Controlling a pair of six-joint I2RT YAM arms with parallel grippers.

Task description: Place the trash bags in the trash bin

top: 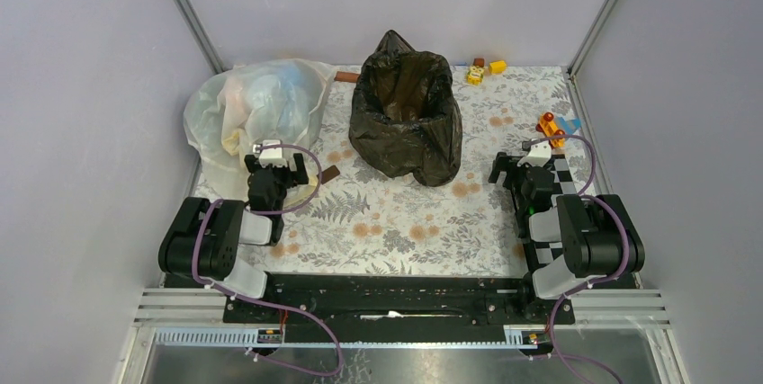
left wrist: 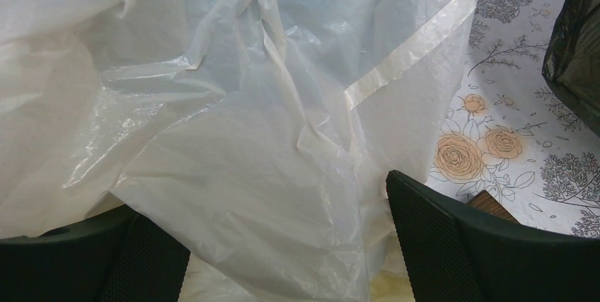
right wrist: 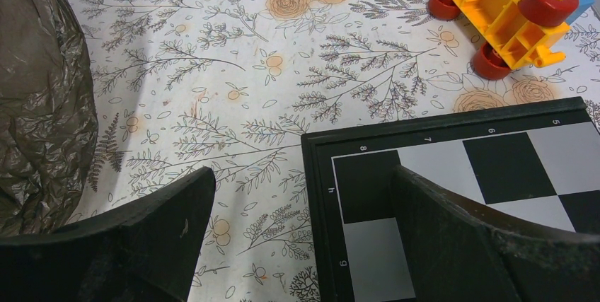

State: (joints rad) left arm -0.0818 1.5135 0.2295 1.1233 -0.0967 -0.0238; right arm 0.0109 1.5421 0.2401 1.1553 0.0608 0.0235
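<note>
The black trash bag (top: pixel 407 119) stands at the back middle of the table, its mouth open upward and its glossy film crinkled. It also shows at the right edge of the left wrist view (left wrist: pixel 577 54) and the left edge of the right wrist view (right wrist: pixel 39 104). No cream-beige bin shows; whether it is under the black film I cannot tell. My left gripper (top: pixel 273 161) is open against a translucent whitish bag (top: pixel 252 105), whose film (left wrist: pixel 233 104) lies between the jaws (left wrist: pixel 263 196). My right gripper (top: pixel 520 168) is open and empty (right wrist: pixel 303 175), to the right of the black bag.
A chessboard (right wrist: pixel 495 153) lies under my right gripper at the table's right side (top: pixel 562 177). A yellow toy cart with red wheels (top: pixel 551 128) (right wrist: pixel 509 5) sits beyond it. Small yellow toys (top: pixel 486 69) lie at the back. A brown block (top: pixel 331 174) lies near my left gripper.
</note>
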